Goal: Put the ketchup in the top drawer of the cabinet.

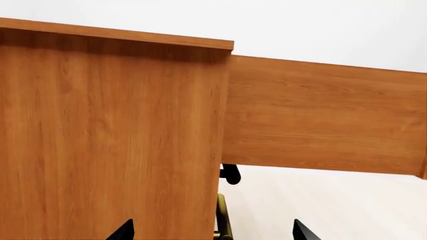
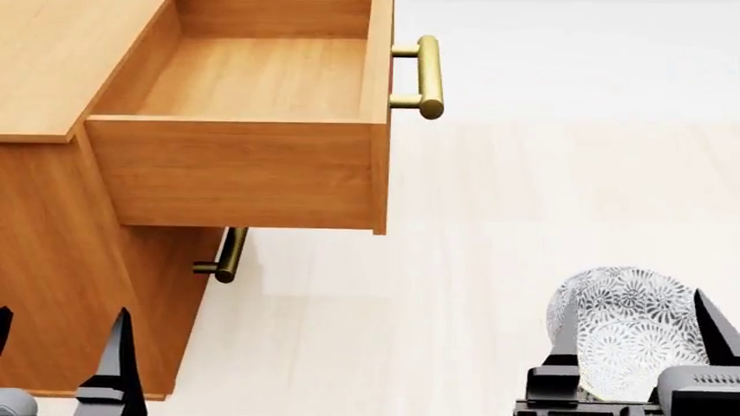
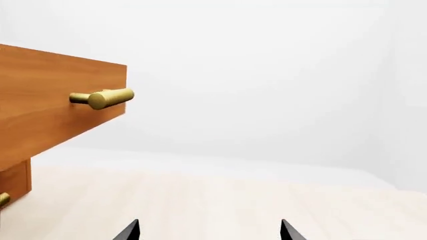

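Head view shows us the top drawer (image 2: 249,169) pulled out of the cabinet (image 2: 69,260); our left gripper (image 1: 212,231) and right gripper (image 3: 209,230) hang wide, holding nothing.

Head looks down — both wrists level — all share the top drawer (image 2: 249,169).

Orange-brown wood-grain cabinet (image 2: 69,260) fills upper left. Its box-shaped top drawer (image 2: 249,169) is pulled out, interior bare wood, brass bar handle (image 2: 429,76) on the front. Lower brass bar handle (image 2: 230,255) sits under the drawer's overhang. Pale wood floor (image 2: 463,286) to the right. Grey-patterned white bowl (image 2: 630,329) at lower right, framed between the dark fingers of the right gripper (image 2: 639,334), spread apart. Left gripper (image 2: 58,351) at lower left edge, partly cropped, in front of the cabinet side.
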Available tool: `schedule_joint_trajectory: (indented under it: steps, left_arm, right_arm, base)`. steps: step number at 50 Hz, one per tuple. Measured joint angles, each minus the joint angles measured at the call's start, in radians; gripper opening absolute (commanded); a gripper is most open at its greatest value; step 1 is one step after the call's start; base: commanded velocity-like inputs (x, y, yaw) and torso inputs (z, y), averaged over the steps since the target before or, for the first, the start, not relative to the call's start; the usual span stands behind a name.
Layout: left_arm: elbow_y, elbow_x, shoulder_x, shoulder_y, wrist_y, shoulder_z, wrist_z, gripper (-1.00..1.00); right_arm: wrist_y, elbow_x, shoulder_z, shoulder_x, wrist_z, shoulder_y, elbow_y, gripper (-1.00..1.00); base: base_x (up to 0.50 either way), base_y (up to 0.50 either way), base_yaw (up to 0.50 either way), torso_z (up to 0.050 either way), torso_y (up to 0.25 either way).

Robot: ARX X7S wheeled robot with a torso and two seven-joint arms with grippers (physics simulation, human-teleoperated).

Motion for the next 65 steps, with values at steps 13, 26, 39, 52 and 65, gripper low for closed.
schedule_joint_trajectory:
  steps: [13,26,39,52,65]
  left_arm:
    - [0.004,-0.003,-0.004,-0.005,-0.006,0.011,-0.020,1.00]
    - [0.009,-0.004,-0.009,-0.011,-0.012,0.022,-0.039,1.00]
    - [0.003,-0.007,-0.014,-0.013,-0.006,0.029,-0.049,1.00]
    - [-0.012,-0.012,-0.018,-0.014,0.007,0.034,-0.052,1.00]
    - [-0.022,-0.019,-0.022,-0.011,0.019,0.036,-0.052,1.00]
  right_arm:
    - [-0.051,0.067,0.076,0.069,-0.111,-0.024,0.087,1.00]
    - [-0.126,0.103,0.132,0.116,-0.215,-0.097,0.138,1.00]
    - [-0.186,0.143,0.215,0.139,-0.279,-0.219,0.130,1.00]
    - [-0.252,0.189,0.330,0.114,-0.309,-0.363,0.096,1.00]
    - [-0.324,0.228,0.417,0.064,-0.341,-0.477,0.068,1.00]
  base:
    - [0.00,0.00,0.00,0.000,0.000]
    - [0.00,0.00,0.00,0.000,0.000]
    - [0.00,0.00,0.00,0.000,0.000]
    - [0.00,0.00,0.00,0.000,0.000]
    - [0.00,0.00,0.00,0.000,0.000]
